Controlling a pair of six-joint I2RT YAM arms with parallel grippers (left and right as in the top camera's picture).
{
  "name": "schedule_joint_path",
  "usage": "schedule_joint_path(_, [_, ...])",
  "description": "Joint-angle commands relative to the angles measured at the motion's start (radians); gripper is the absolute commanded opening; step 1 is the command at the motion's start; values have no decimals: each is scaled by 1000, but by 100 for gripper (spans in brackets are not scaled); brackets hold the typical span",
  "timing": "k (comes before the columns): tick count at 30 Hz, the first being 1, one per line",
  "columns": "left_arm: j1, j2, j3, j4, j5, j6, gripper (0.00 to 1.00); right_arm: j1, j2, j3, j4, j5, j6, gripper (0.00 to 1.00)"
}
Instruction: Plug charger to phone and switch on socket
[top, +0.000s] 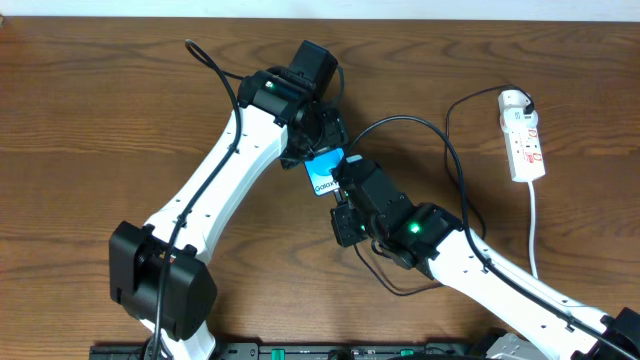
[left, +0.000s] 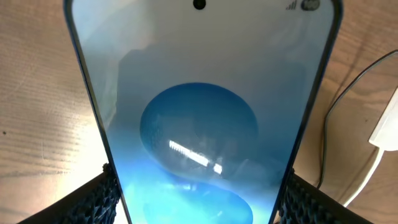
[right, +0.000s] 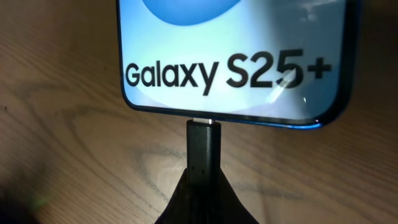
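Open wood on the table (top: 80, 120) at the far left and along the top edge. Crowded in the middle, where both arms meet. Well apart at the upper right, close to the table's right edge, the socket (top: 522, 135), with its white cord (top: 533, 225) trailing down from it.

Mid-table, the phone (top: 323, 172), mostly covered by the two wrists, with only a patch of the screen visible from overhead. Clamped across its long edges by the left gripper (top: 316, 150), with fingers (left: 99, 196) pressed to both sides. Lifted, not resting on the wood.

Pinched tight in the right gripper (right: 200, 196), the small plug of the charger (right: 202, 146). Plug tip at the middle of the phone's bottom edge, a sliver of bright metal showing between plug body and frame.

Only from overhead: the thin black cable's run, down and right from the plug, under the right arm, then up to the socket. Only from the left wrist: the camera hole and status icons at the screen's far end. Clearest from the right wrist: the "Galaxy S25+" lettering and the plug at the port.

Glossy glass with glare streaks, a dark frame with rounded corners. Matte black, squared plug. Ribbed black finger pads. Brown, streaky wood grain. White plastic strip with red marks and a rounded end.
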Motion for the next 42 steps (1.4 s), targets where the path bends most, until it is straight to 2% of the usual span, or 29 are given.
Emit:
schedule_joint_path(1, [-10, -27, 6, -17, 60, 13, 62, 2, -3, 11, 67, 57, -16, 1])
schedule_joint_path(5, [-10, -27, 6, -23, 59, 14, 61, 2, -3, 11, 25, 55, -18, 2])
schedule_joint_path(7, [-10, -27, 6, -19, 58, 14, 62, 1, -5, 11, 2, 53, -17, 11])
schedule_joint_path(8, [-10, -27, 6, -18, 55, 14, 61, 1, -8, 11, -7, 50, -17, 20])
schedule_joint_path(12, [-10, -27, 6, -14, 2, 14, 62, 1, -42, 13, -43, 39, -16, 41])
schedule_joint_path(13, [-10, -27, 6, -11, -7, 14, 61, 1, -58, 14, -51, 39, -16, 52])
schedule_joint_path(14, [-10, -27, 6, -7, -17, 14, 62, 1, -80, 14, -63, 40, -17, 58])
schedule_joint_path(19, [-10, -26, 6, 41, -46, 27, 62, -27, -232, 14, -140, 63, -17, 73])
schedule_joint_path(28, [-45, -16, 5, 186, -46, 44, 62, -108, -619, 14, -222, 301, -18, 95])
schedule_joint_path(30, [-66, -4, 5, 225, -46, 50, 62, -117, -694, 14, -228, 344, -18, 99])
schedule_joint_path(33, [-103, 34, 5, 280, -48, 97, 62, -123, -774, 14, -249, 377, -17, 99])
schedule_joint_path(42, [-137, 233, 5, 287, -103, 209, 62, -124, -791, 14, -336, 380, 6, 98])
